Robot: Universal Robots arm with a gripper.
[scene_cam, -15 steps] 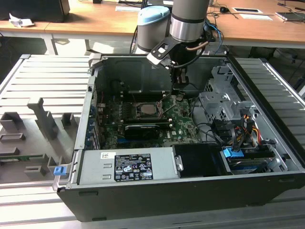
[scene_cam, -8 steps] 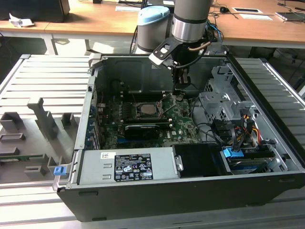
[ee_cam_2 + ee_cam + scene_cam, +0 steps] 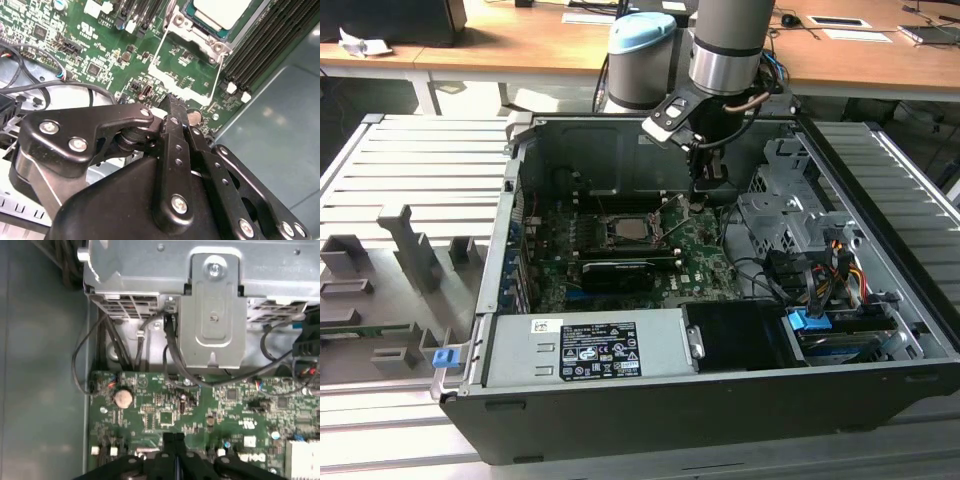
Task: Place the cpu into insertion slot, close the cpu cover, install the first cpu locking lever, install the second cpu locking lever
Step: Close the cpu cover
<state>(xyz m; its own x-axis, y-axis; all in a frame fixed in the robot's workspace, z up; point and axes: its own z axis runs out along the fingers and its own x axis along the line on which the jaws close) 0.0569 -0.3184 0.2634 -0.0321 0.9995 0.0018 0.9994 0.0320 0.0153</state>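
The cpu cover's two thin side arms (image 3: 157, 50) run out from the socket toward the pincer (image 3: 175, 102). They stand clear of the green motherboard (image 3: 165, 405) rather than lying flat around the cpu, so I judge the locking not yet done. The cpu (image 3: 222, 10) is already seated in the insertion slot (image 3: 607, 232), dull silver top upward. The cpu cover (image 3: 200, 39) appears as a silver frame, though I cannot tell whether it is down, or how firmly.

In both wrist views the pincer's black fingers (image 3: 167, 440) are pressed together with nothing visible between them. Its tip hangs low over the board just beside the socket, near the free end of the cpu cover; whether it touches the cover I cannot tell. A closed tip makes a narrow, stiff pusher, which I judge suits nudging the cover better than gripping would.

In the exterior view the computer case (image 3: 620, 420) lies on its side on the ridged grey surface (image 3: 410, 170), open face up. That lets the arm come straight down into it. The pincer sits to the exterior view's right of the socket, between it and the metal drive cage (image 3: 215, 315). The grey power supply (image 3: 585, 350) lies well apart, at the near edge of the case.
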